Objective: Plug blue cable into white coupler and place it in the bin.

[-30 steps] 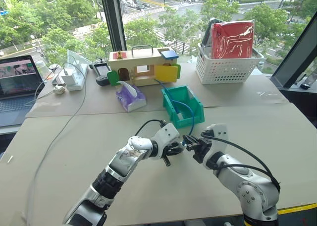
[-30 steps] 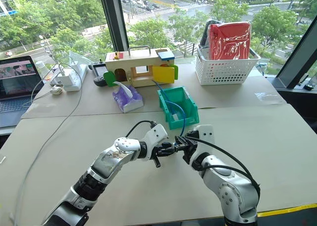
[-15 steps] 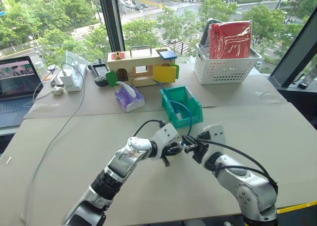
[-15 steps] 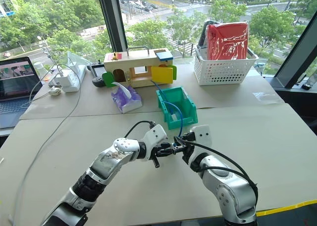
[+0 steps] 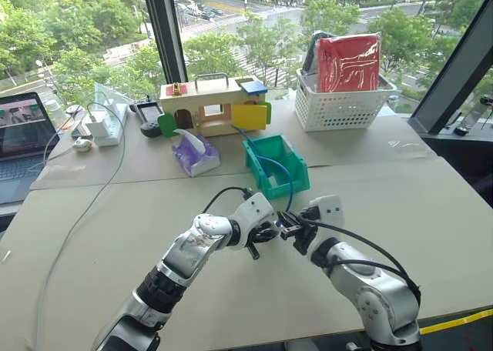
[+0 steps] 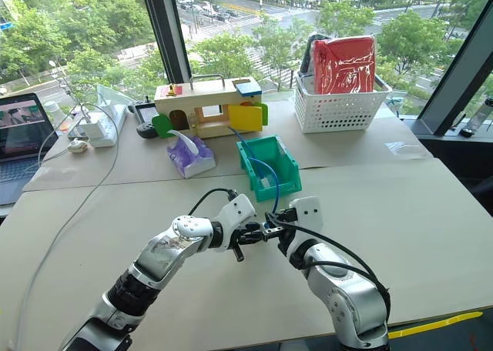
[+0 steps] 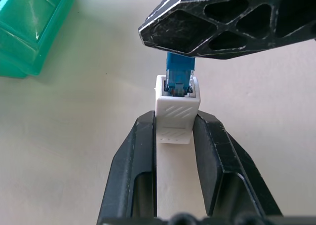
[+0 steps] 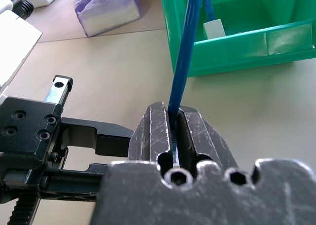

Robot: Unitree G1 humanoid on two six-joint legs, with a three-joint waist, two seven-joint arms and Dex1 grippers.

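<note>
My left gripper [image 7: 176, 121] is shut on the white coupler [image 7: 177, 111], a tiny boxy block held just above the table. The blue cable's plug [image 7: 178, 77] sits in the coupler's socket. My right gripper [image 8: 173, 114] is shut on the blue cable [image 8: 185, 52] right behind the plug, tip to tip with the left gripper [image 5: 269, 232]. From the right gripper [image 5: 291, 229] the cable [image 5: 292, 191] arcs up and back over the front lip of the teal-green bin [image 5: 271, 188], which stands just beyond both grippers.
Inside the bin [image 8: 237, 42] lie another white block [image 8: 216, 27] and a blue cable end. Behind stand a purple tissue pack [image 5: 195, 152], a wooden toy house [image 5: 212, 105] and a white lattice basket [image 5: 339, 108]. A laptop [image 5: 23, 135] and a power adapter [image 5: 96, 124] sit far left.
The camera has shifted a little. Both grippers stay together in the same place with their grips unchanged.
</note>
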